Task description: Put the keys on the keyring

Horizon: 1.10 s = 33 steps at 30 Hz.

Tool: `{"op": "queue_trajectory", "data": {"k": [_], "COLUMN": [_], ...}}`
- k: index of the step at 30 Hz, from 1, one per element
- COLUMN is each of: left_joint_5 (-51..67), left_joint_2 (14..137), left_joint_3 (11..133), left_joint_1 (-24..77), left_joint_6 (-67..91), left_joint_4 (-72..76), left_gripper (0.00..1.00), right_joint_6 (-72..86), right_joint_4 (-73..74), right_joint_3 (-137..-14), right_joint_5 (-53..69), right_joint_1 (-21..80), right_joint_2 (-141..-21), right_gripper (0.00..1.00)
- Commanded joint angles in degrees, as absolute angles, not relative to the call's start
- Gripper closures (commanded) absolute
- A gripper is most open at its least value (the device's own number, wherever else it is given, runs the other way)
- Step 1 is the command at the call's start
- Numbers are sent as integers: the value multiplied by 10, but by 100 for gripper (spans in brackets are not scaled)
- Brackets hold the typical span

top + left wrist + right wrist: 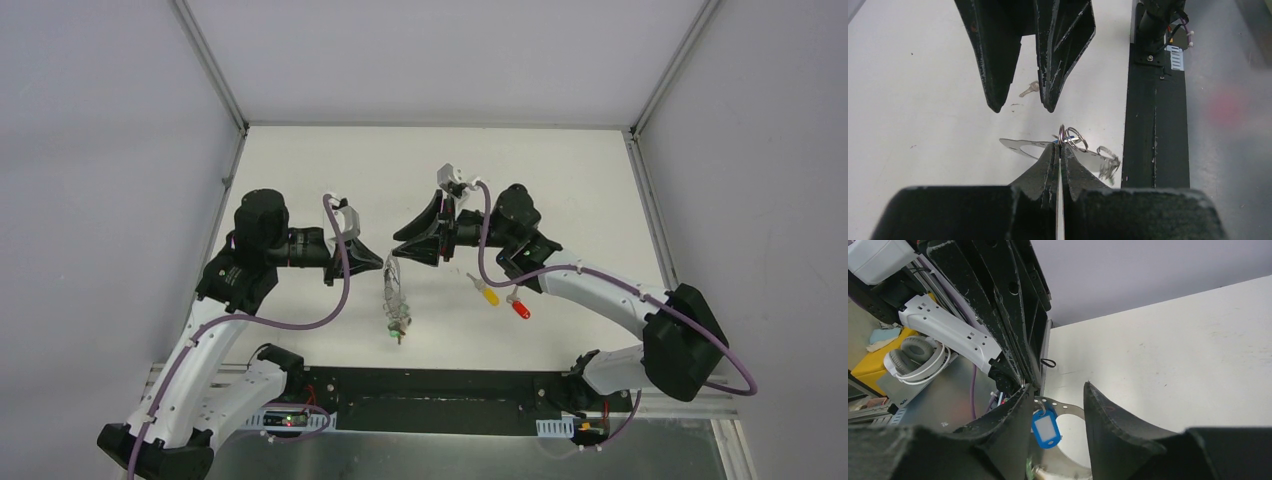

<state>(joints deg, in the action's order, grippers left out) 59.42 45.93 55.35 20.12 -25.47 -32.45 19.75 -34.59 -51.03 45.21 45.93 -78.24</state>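
Pinching the keyring (1020, 146) edge-on, the left gripper (1060, 147) has its jaws pressed fully together on the thin flat grey band, which lies crosswise just past the fingertips in the left wrist view. Small wire rings (1073, 136) bunch on the band just past the fingertips.

Top view: the left gripper (378, 262) points right over the middle of the table (560, 180). The keyring (392, 290) runs from its tips toward the near edge. A green-headed key (398, 331) sits at the hoop's near end. Cannot tell if that end touches the table.

The right gripper (398, 248) faces the left one, tips close together but apart. Its jaws are partly open and hold nothing. In the right wrist view the right gripper (1058, 387) has its fingers on either side of the band (1073, 411). A blue tag (1046, 427) hangs between them, against or just beside the left-hand finger and clear of the other.

In the left wrist view the right gripper (1022, 107) shows a clear gap between its fingertips, above and just short of the band.

Two loose keys lie on the table right of the grippers, beside the right arm: a yellow-headed key (487, 294) and a red-headed key (519, 308), close together, well apart from the keyring.
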Motion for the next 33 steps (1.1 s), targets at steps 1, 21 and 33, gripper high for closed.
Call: {"op": "queue_trajectory", "data": {"k": [1,21,33], "left_joint_5": [615,544,514], "left_joint_2": [446,432,419], "left_joint_3": [559,564,570], "left_joint_1": [208,212,212], "left_joint_6": [-275,-195,-166], "left_joint_4": [-284,-241,-228], "left_gripper": [100,100,100], "right_joint_6": [181,242,385], "right_joint_4": [-371,-354,-443], "right_joint_3": [-544,-571,-612], "right_joint_5": [484,530,598], "right_joint_1": [463,454,438], "right_joint_2": [-790,-821,-886], "right_gripper": [53,42,44]}}
